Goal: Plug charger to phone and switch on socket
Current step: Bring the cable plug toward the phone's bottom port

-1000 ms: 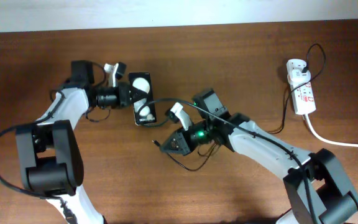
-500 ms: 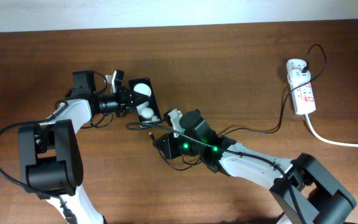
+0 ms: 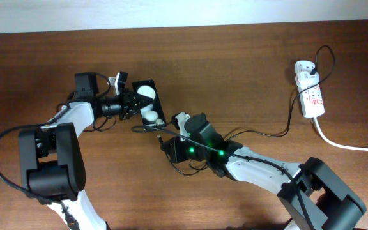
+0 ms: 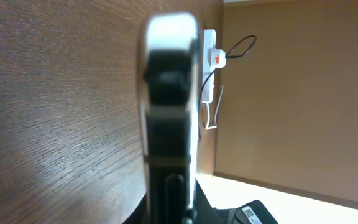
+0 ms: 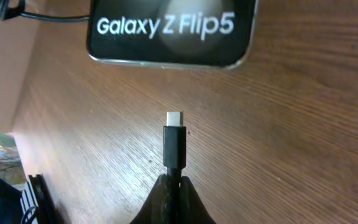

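The black phone (image 3: 148,102) is held tilted above the wooden table, its screen showing two white light spots. My left gripper (image 3: 133,103) is shut on the phone's left end; in the left wrist view the phone's edge (image 4: 169,112) fills the middle, blurred. My right gripper (image 3: 170,142) is shut on the charger cable just behind its black plug (image 5: 174,144), whose metal tip points at the phone's lower end (image 5: 169,31), a short gap away. The thin black cable (image 3: 267,134) runs right to the white adapter (image 3: 305,69) in the white socket strip (image 3: 312,96).
The socket strip's thick white cord (image 3: 344,144) runs off the right edge of the table. The socket also shows far off in the left wrist view (image 4: 209,65). The table's far edge meets a pale wall at the top.
Over the second my right gripper carried the plug down toward the phone's lower end. My left gripper turned the phone slightly, then held it still.
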